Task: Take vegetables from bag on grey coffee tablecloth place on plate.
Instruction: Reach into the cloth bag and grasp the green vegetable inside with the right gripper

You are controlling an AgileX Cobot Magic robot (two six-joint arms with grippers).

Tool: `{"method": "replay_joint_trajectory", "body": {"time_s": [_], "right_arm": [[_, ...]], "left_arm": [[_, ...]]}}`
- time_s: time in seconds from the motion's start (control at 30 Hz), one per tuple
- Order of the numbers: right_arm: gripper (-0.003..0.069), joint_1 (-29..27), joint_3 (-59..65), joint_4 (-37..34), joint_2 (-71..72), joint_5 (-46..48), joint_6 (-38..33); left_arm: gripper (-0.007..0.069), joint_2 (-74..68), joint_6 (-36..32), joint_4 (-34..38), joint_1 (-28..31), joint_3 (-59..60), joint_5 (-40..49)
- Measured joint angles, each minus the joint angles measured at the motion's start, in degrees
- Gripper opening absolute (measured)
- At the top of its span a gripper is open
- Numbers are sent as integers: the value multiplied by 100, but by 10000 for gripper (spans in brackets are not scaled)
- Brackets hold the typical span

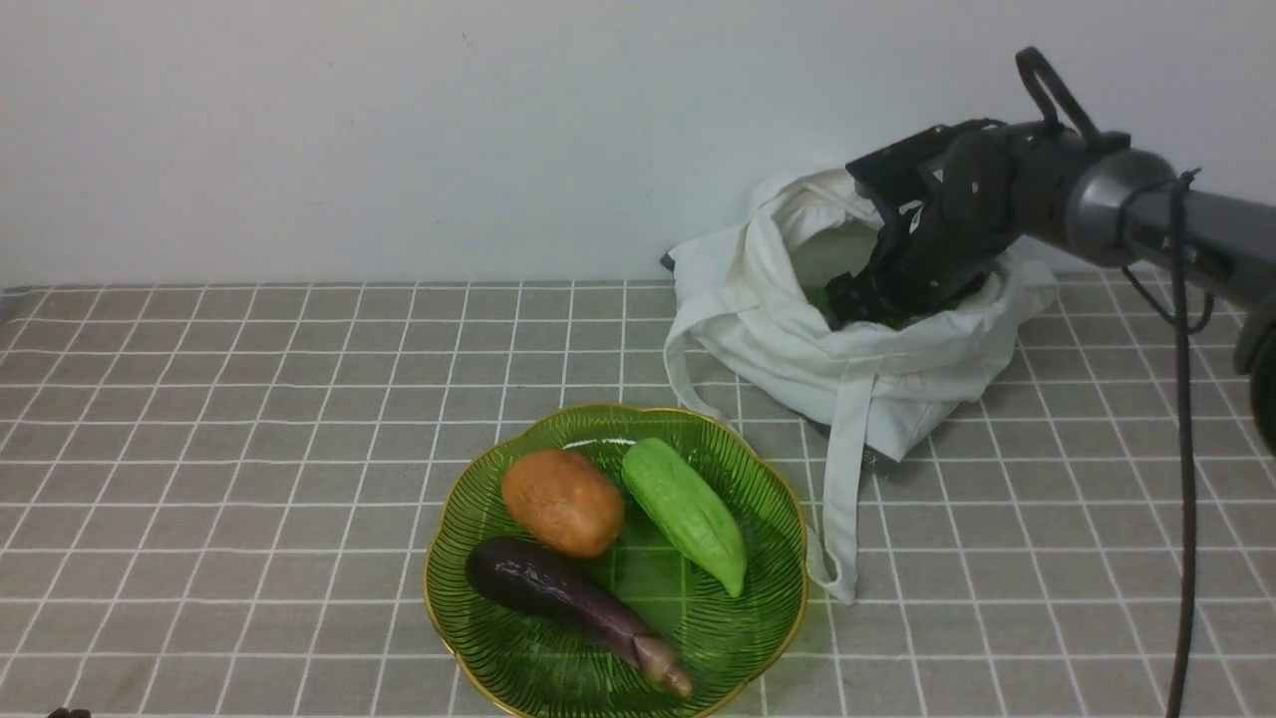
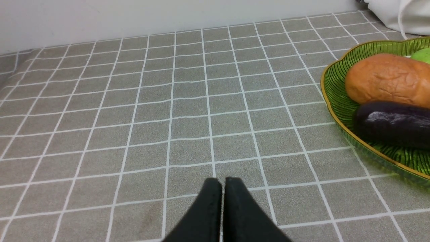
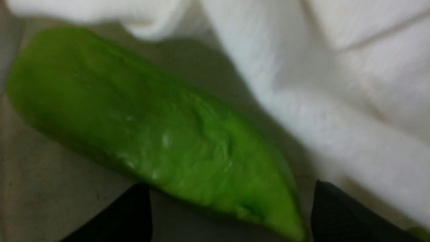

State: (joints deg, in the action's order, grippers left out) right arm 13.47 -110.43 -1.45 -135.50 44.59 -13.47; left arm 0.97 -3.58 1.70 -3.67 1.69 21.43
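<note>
The off-white bag (image 1: 797, 349) slumps open at the back right of the tablecloth (image 1: 249, 449). My right gripper (image 1: 867, 294) reaches down into its mouth. In the right wrist view the gripper (image 3: 231, 186) is open, with its two fingers on either side of the tapered end of a light green gourd (image 3: 151, 134) lying on the bag's lining (image 3: 336, 84). The green plate (image 1: 439, 538) holds the potato (image 1: 561, 502), another gourd (image 1: 686, 514) and the eggplant (image 1: 558, 590). My left gripper (image 2: 222, 181) is shut and empty, low over the cloth to the left of the plate (image 2: 336, 114).
The bag's long strap (image 1: 842, 499) trails forward beside the plate's right rim. A white wall stands close behind the table. A black cable (image 1: 1184, 449) hangs from the right arm.
</note>
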Motion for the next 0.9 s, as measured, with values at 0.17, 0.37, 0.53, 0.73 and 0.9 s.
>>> {"method": "replay_joint_trajectory", "body": {"time_s": [0.17,0.37,0.53,0.73,0.9], "right_arm": [[307,0,-1,18,2,55,176],[1,0,-81,18,464,592,326],[-14,0,-290,13,1143,1372,464],[-15,0,-309,-27,1477,1762,399],[2,0,-309,-473,1301,1454,96]], "left_arm": [[-5,0,0,0,0,0,0],[-5,0,0,0,0,0,0],[-5,0,0,0,0,0,0],[-5,0,0,0,0,0,0],[-5,0,0,0,0,0,0]]}}
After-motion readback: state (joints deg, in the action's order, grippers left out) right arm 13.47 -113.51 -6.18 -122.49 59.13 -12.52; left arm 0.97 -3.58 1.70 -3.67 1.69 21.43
